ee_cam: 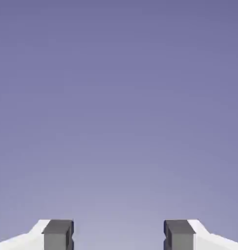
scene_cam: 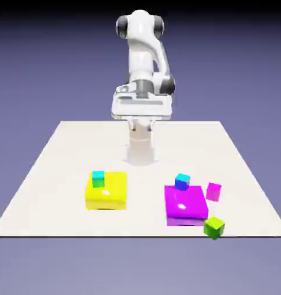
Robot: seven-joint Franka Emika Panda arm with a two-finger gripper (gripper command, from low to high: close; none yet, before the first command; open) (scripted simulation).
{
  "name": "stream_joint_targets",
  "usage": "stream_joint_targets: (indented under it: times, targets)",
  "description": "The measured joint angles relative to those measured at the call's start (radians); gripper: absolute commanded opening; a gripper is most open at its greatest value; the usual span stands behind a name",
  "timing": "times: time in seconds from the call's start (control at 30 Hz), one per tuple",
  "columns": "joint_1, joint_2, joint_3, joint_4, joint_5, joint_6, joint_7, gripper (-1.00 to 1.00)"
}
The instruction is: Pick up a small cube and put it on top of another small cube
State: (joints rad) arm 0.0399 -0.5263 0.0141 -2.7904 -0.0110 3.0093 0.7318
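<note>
White Franka arm [scene_cam: 143, 52] folded high near the middle of the table [scene_cam: 56, 155], hand [scene_cam: 141, 106] held level well above the surface. In the hand view, only plain blue-violet backdrop ahead; two grey fingers [ee_cam: 57, 233] at the bottom edge, spread wide apart, nothing between them. Gripper [ee_cam: 118, 234] empty.

On the table, toward the exterior view's left: large yellow block [scene_cam: 106, 193], with a small teal cube [scene_cam: 98, 178] resting on its top, near the far left corner of that top. Toward the exterior view's right: large magenta block [scene_cam: 184, 206], with a small blue cube [scene_cam: 182, 181] at its far edge, seemingly on top of it, slightly turned. Small pink cube [scene_cam: 213, 192] just beside the magenta block, on its right side in the exterior view, standing on the table. Small green cube [scene_cam: 213, 227] near the front right corner of the magenta block, on the table, turned at an angle, close to the near edge of the table.

All cubes well apart from the fingers. No small cube stacked on another small cube.
</note>
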Motion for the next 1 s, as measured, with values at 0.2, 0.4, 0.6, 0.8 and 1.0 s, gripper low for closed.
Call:
stream_joint_targets:
  times: [0.2, 0.4, 0.6, 0.8, 1.0]
  targets:
    - [0.139, 0.217, 0.070, 0.098, -0.055, -0.138, -0.046, 0.00]
    - [0.281, 0.435, 0.140, 0.195, -0.109, -0.276, -0.092, 0.00]
    - [0.419, 0.652, 0.210, 0.293, -0.164, -0.413, -0.138, 0.00]
    - [0.508, 0.833, 0.211, 0.346, -0.233, -0.416, -0.131, 0.00]
    - [0.530, 0.905, 0.178, 0.351, -0.274, -0.352, -0.101, -1.00]
